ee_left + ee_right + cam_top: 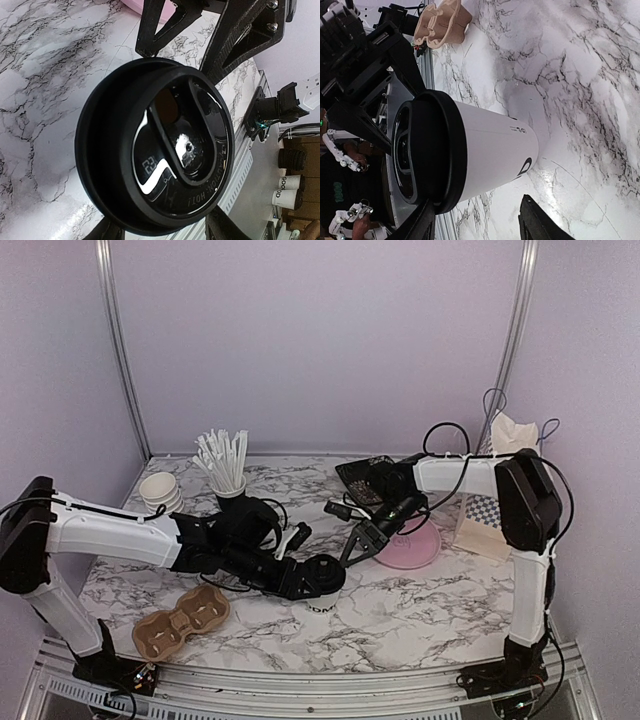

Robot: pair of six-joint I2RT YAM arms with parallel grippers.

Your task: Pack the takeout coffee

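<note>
- Around the top of the takeout cup (490,150), the left gripper (325,577) is reaching in from the side. Its fingers (111,233) are disappearing under the black lid (165,150), but the jaws are part open and not pinching the cup.
- The cup is standing upright near the middle of the marble table (430,615). Its base is resting on the marble.
- Just beside it, the right gripper (479,200) is holding its jaws spread, with the cup sitting beyond the fingertips rather than between them. It is probably acting as a guard or steadying aid, not as the carrier.
- The pulp carrier (181,624) is lying at the near left edge, well apart from the cup, with both wells showing bare. It is lying on the left arm's side, which likely explains why that arm is touching the lid.
- The pink plate (412,548) is lying just behind the right gripper, playing no evident part.
- The upright cup is keeping the lid level, which matters if the cup is carrying liquid.
</note>
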